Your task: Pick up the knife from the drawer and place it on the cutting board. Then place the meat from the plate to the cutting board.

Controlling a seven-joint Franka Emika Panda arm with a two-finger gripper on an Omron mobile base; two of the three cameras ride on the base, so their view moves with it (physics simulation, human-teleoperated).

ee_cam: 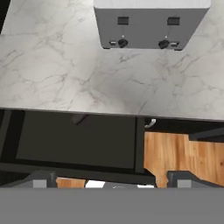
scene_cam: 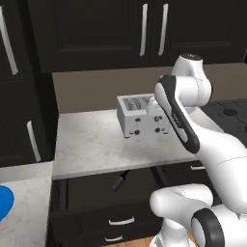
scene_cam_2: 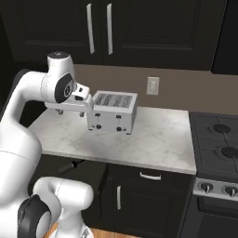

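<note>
Marble counter [ee_cam: 52, 65] overhangs the open drawer [ee_cam: 78, 144], knife [scene_cam: 120, 179] half tucked under; spread gripper [ee_cam: 111, 181] could clip the edge reaching in.

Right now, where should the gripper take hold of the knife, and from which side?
Probably the end of the knife that pokes out from under the counter; the rest is hidden beneath it. Come down from above into the open drawer, with the open gripper turned so its jaws straddle the slim body. Whether that end is handle or blade is unclear.
</note>
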